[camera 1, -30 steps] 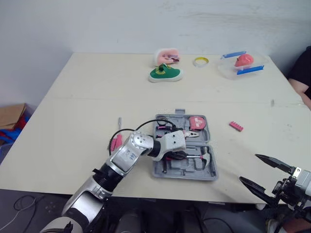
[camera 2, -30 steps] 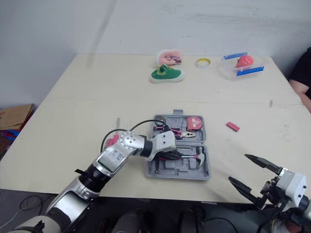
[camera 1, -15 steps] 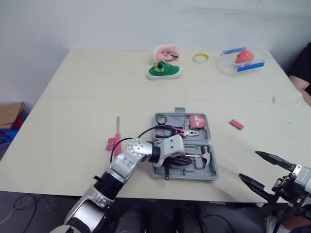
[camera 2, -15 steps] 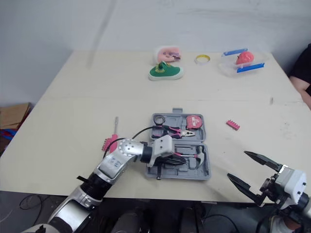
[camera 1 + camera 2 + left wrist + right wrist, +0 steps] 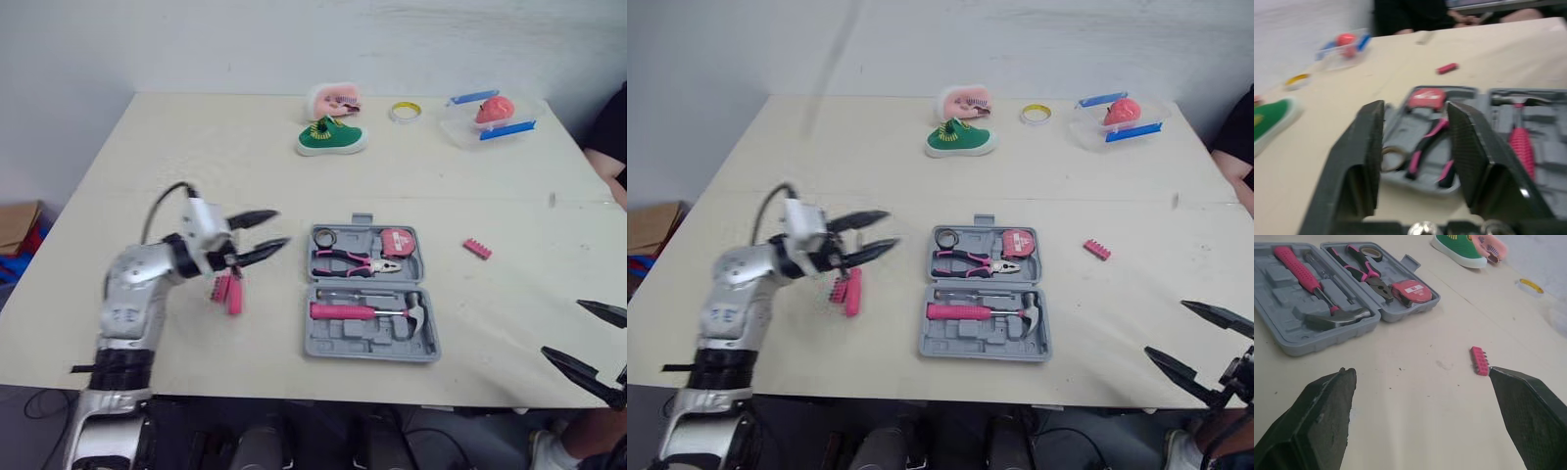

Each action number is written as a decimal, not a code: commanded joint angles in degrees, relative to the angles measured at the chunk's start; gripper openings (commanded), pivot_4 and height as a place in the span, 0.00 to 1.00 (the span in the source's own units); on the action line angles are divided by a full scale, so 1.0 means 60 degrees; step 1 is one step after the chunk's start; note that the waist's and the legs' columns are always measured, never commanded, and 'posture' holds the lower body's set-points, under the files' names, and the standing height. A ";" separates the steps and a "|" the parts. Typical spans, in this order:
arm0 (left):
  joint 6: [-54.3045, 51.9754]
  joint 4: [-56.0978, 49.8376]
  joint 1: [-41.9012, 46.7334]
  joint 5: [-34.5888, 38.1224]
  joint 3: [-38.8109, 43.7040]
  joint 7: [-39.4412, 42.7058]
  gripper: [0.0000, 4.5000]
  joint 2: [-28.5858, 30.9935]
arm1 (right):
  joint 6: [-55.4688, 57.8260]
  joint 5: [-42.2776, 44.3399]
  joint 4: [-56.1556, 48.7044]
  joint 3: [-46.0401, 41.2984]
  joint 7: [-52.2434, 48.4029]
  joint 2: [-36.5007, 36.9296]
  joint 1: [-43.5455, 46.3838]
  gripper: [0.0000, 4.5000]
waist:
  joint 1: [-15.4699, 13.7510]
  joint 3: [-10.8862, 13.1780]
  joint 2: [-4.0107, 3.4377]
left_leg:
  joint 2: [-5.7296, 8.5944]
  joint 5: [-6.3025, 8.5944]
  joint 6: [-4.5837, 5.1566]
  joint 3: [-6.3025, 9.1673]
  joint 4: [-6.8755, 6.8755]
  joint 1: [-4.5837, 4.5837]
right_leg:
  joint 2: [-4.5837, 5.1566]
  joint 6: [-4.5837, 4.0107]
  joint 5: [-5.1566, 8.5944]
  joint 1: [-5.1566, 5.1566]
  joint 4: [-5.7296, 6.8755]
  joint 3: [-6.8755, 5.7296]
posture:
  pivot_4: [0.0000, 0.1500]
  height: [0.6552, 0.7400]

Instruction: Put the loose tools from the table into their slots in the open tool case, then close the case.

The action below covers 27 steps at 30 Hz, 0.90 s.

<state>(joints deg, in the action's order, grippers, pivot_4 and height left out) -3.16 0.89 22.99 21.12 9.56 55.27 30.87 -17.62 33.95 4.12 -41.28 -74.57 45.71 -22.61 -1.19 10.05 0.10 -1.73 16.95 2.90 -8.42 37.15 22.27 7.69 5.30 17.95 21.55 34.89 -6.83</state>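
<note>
While its forearm rises from the bench's near edge and bends at the elbow, the left end effector (image 5: pixel 280 227) hovers empty. Its two fingers are parted and point at the open tool case (image 5: pixel 338 340), which lies just beyond the fingertips. Beneath its wrist a pink screwdriver (image 5: pixel 235 294) and a pink bit holder (image 5: pixel 221 288) lie loose on the bench (image 5: pixel 196 157). The right end effector (image 5: pixel 561 327) hangs by the near edge, fingers spread wide, holding nothing. A pink bit strip (image 5: pixel 476 249) lies ahead of it, apart from the case.
</note>
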 commanded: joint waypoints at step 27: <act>0.1106 0.2655 -0.5784 0.0533 0.6015 -0.1281 1.00 0.2706 | -0.2534 -0.0735 0.5198 -0.0049 -0.0115 0.0816 0.1679 1.00 | 0.0273 0.0044 0.0012 | 0.0003 0.0029 -0.0142 -0.0028 -0.0142 -0.0008 | 0.0023 -0.0046 0.0025 0.0125 -0.0024 0.0020 | 1.00 1.00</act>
<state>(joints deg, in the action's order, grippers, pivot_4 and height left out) 3.73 20.28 -11.96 22.80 45.63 48.12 46.95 -33.33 28.29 37.67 -41.92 -74.79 50.81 -12.66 0.45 10.32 0.17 -1.71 17.12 2.05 -8.59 36.30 22.22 7.83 5.03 18.10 22.31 34.77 -6.68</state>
